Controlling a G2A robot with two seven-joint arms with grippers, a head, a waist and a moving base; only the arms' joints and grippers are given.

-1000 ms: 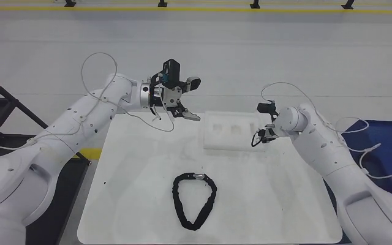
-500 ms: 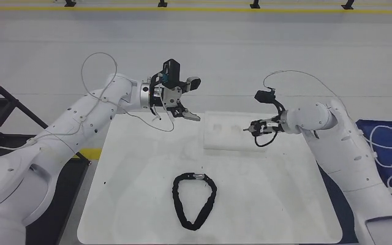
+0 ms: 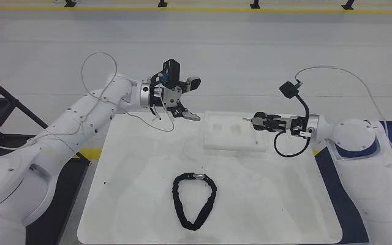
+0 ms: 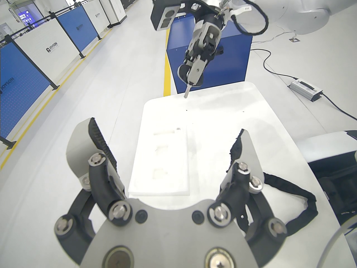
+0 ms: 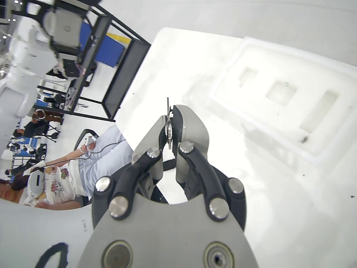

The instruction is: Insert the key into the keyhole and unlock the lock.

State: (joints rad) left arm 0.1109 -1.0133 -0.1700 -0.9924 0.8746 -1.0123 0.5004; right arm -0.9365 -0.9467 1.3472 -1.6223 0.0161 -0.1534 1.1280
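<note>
The left gripper (image 3: 195,98) hangs in the air over the table's (image 3: 135,202) far left corner. Its two fingers (image 4: 96,138) are spread wide with nothing between them.

The lock (image 3: 194,200), a black fabric-covered chain closed into a loop, lies flat on the table near the front edge. Its silvery lock body (image 3: 197,177) sits on the loop's far side. It is well apart from both grippers.

Further right and further back sits a white foam tray (image 3: 211,144) with three shallow rectangular pockets in a row. The only thing I can make out in them is a small dark speck (image 5: 304,140) in the pocket at the right end.

The right gripper (image 3: 252,120) hovers above that end of the tray. Its fingers (image 5: 189,124) are closed tight on the key (image 5: 168,107), whose blade pokes out past the fingertips toward the left gripper. Key and lock are not touching.

Compared with a second ago, the left arm has not budged, and the lock and tray lie where they were. The right arm has swung its elbow far out to the right. Its forearm now lies nearly level, and the gripper, which pointed down beside the tray's right end, now points leftward a little further back.
</note>
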